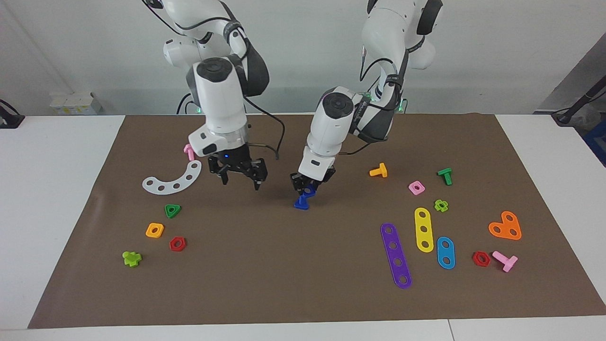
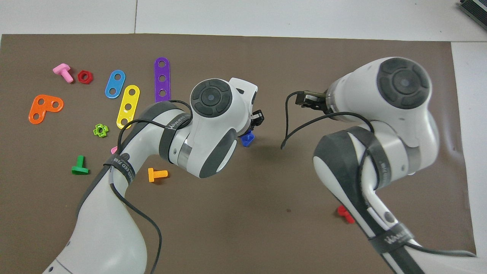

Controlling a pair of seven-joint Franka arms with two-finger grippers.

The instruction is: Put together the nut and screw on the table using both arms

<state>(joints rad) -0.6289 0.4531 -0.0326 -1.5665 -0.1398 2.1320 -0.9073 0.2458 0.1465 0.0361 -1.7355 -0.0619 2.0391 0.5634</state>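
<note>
Left gripper (image 1: pixel 307 188) low at mat centre, fingers pinching nut (image 1: pixel 310 191) onto screw (image 1: pixel 301 203), which stands on table (image 1: pixel 284 265). Right gripper (image 1: pixel 240 177) hovers beside, fingers spread, empty. Threading looks under way, unfinished.

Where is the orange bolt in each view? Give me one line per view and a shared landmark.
Facing view: the orange bolt lies at mid-height, beside the green bolt.
Overhead view: the orange bolt lies below the middle, next to the left arm's forearm.
Shared landmark: the green bolt, its neighbour toward the left arm's end of the table.
</note>
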